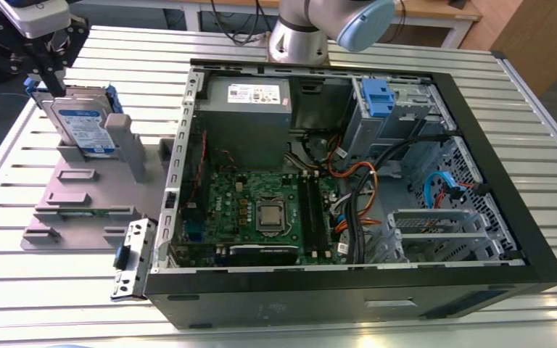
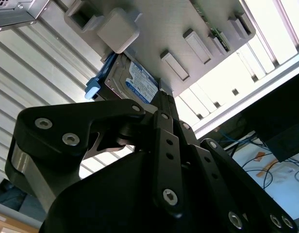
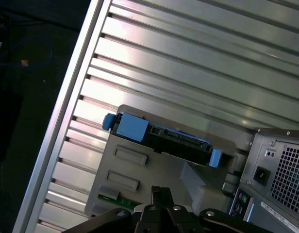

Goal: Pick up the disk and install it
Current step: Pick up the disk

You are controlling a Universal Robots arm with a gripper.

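Disk (image 1: 83, 127) with white-and-blue label (image 1: 88, 135) stands upright in holder (image 1: 77, 199)

The disk (image 3: 176, 145) stands on edge in a grey holder (image 3: 140, 179), with blue rails (image 3: 131, 127) framing the edge that faces the camera. The holder sits on the ribbed metal worktop (image 3: 188, 63), just beside a computer case (image 3: 280, 165). The black claw (image 3: 160, 194) hangs over the holder, near the disk.

bench (image 1: 539, 130): slatted metal | open black computer case (image 1: 356, 297) lies on it | green motherboard (image 1: 259, 196) inside | grey fixture plate (image 1: 75, 196) beside case, exterior view's left
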